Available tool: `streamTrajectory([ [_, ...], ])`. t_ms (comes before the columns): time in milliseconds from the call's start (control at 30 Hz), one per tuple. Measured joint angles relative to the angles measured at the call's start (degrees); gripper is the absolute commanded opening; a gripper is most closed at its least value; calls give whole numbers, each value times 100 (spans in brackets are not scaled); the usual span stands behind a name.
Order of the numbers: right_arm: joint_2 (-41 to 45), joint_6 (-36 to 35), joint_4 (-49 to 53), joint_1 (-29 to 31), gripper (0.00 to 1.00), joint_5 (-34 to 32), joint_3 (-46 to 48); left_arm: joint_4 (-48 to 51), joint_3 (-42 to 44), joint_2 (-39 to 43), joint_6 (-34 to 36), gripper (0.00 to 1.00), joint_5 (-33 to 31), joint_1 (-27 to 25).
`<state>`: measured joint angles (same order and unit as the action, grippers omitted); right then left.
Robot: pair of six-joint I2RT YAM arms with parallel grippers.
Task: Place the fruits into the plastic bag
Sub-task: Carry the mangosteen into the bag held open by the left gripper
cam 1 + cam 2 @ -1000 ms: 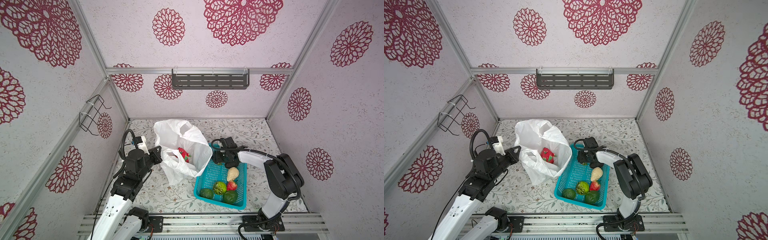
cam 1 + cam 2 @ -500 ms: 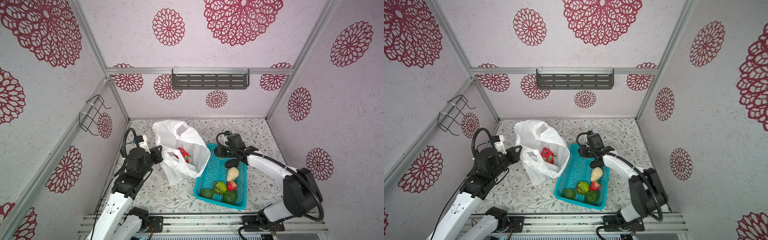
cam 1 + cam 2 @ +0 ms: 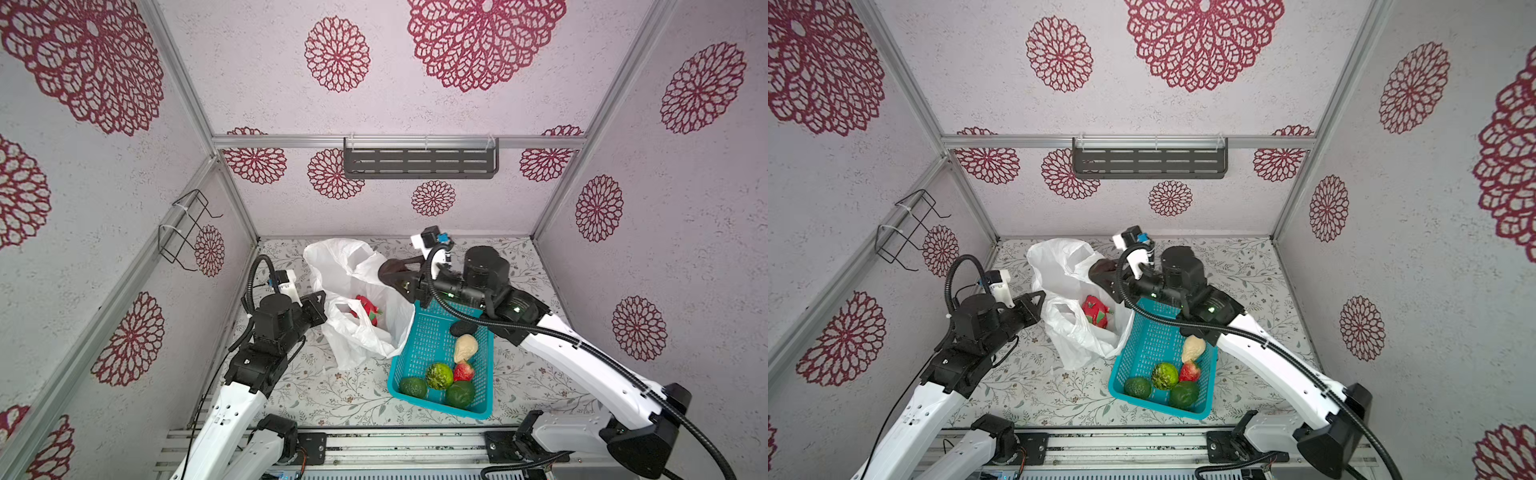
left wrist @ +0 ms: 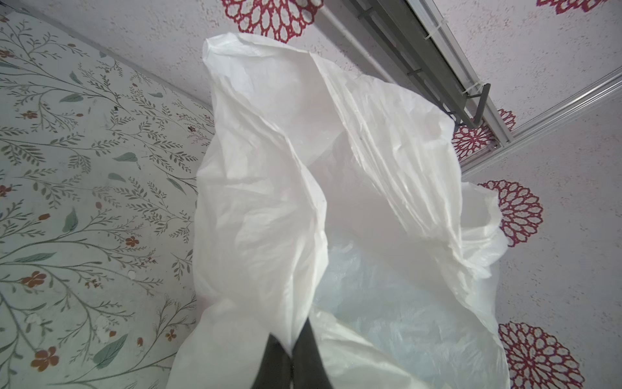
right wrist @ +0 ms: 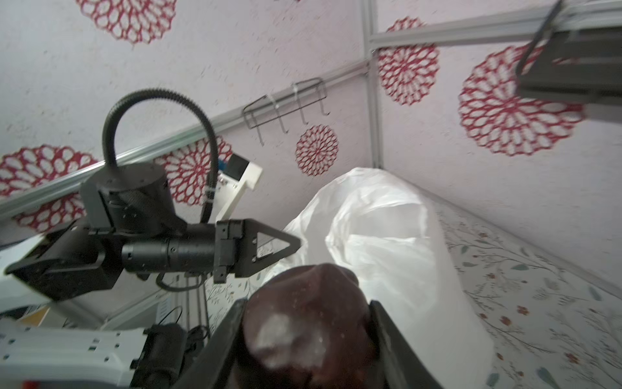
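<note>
Dark fruit is sitting pinched in the right pincer, at the rim of the open plastic bag. Inside the bag a dragon fruit is lying. The left pincer, pressed together, is pinching the bag's edge. Six other fruits are resting in the teal basket just beside the bag on the tabletop.

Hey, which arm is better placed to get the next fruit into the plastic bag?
Right. The right end effector grips a dark fruit close to the rim of the plastic bag. The left end effector is shut on the bag's edge, holding it up; releasing would likely let the mouth sag.
</note>
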<state>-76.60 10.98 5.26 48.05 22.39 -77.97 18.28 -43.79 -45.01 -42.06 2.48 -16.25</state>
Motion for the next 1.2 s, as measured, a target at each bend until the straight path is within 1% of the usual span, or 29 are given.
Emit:
streamTrajectory([
  [67,-435,-96,219,107,42,251,-22,2,0,7,-4,0,-2,-17],
  [133,-767,-122,396,144,43,326,136,9,0,26,-9,0,-7,-37],
  [233,-994,-142,645,114,44,315,529,57,0,98,-9,0,-26,-52],
  [300,-1036,-151,841,81,45,310,627,92,0,157,-9,0,-39,-57],
  [433,-1161,-260,1038,57,45,271,466,151,0,225,-4,0,-52,-70],
  [633,-1591,-411,1220,57,46,114,323,341,-11,343,33,0,-188,-87],
  [800,-2044,-459,1421,57,48,-153,208,754,-328,363,251,0,-339,-96],
  [900,-2201,-496,1519,57,53,-393,125,992,-610,376,417,0,-483,-103],
  [933,-2232,-496,1552,57,56,-470,101,1054,-691,391,470,0,-538,-105],
  [1000,-2258,-501,1576,57,69,-588,79,1145,-837,415,566,0,-634,-107],
  [1067,-2258,-494,1582,57,79,-693,72,1213,-946,420,647,0,-695,-107],
  [1133,-2258,-490,1563,57,84,-793,72,1257,-973,417,686,0,-715,-109],
  [1200,-2256,-487,1558,57,86,-901,72,1290,-973,402,695,0,-713,-114],
])
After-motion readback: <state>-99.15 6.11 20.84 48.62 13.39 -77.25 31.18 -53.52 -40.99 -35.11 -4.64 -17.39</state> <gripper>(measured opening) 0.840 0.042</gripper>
